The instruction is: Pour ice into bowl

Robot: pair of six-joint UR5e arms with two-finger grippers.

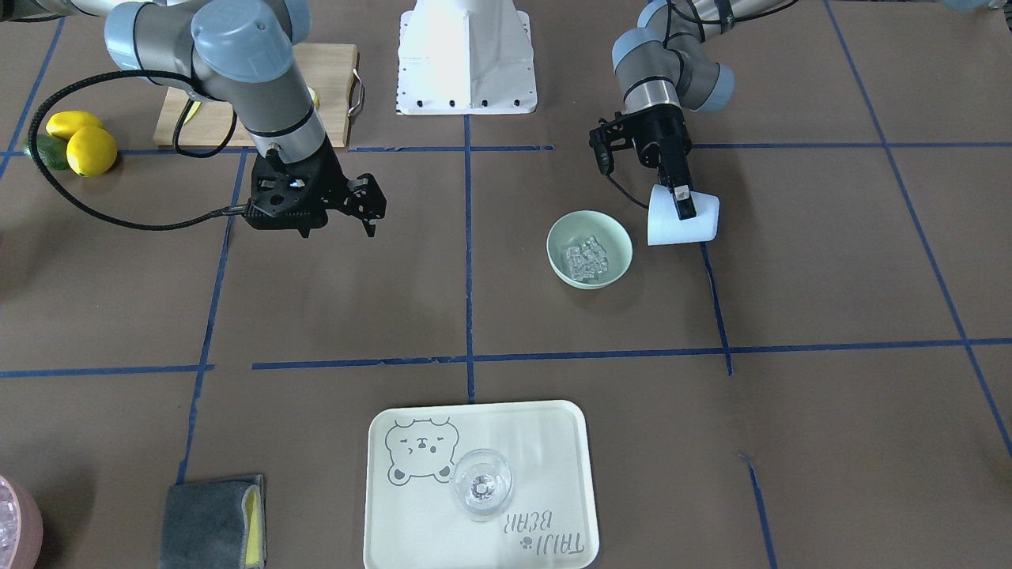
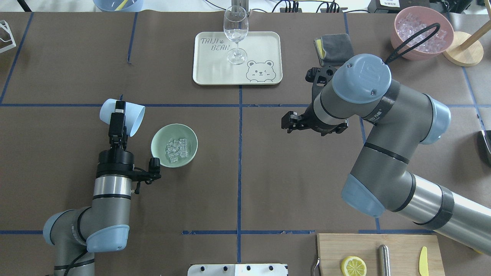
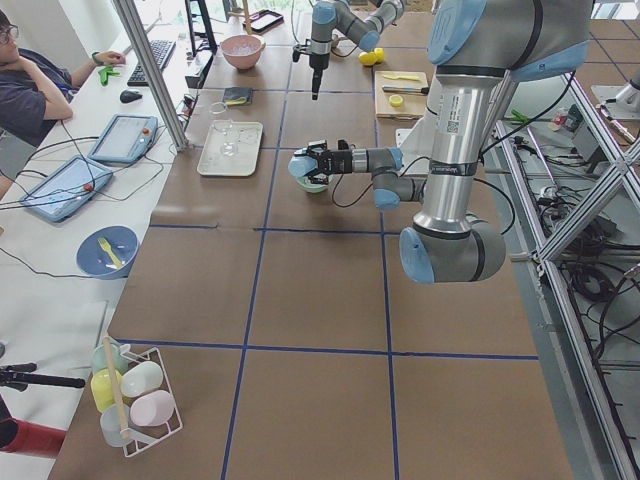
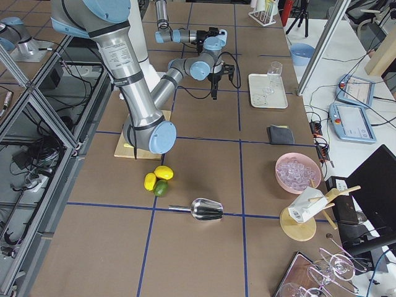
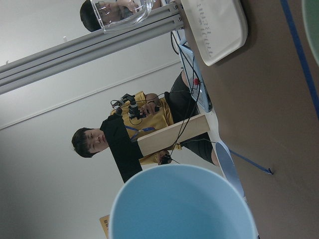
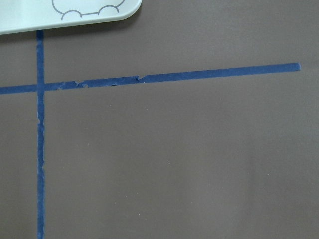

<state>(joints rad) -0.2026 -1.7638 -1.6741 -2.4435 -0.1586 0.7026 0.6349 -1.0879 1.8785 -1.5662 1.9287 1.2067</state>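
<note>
Left half of the surface, about midway between the robot's edge and the far edge: pale green bowl sits upright. Ice lies heaped inside it, a cluster of small clear cubes on the bowl floor.

Left hand is clamped on the wall of a pale blue cup, one finger showing along the outside. Cup is tipped nearly onto its side, mouth turned toward the bowl. It is held just beside the bowl on the side toward the left edge, with a narrow gap between them in the overhead view.

Right hand hangs over bare surface in the right half, well apart from the bowl. Its fingers are wide apart.

Far edge, middle: cream tray with a stemmed glass standing on it. Far right corner: pink bowl with clear pieces.
</note>
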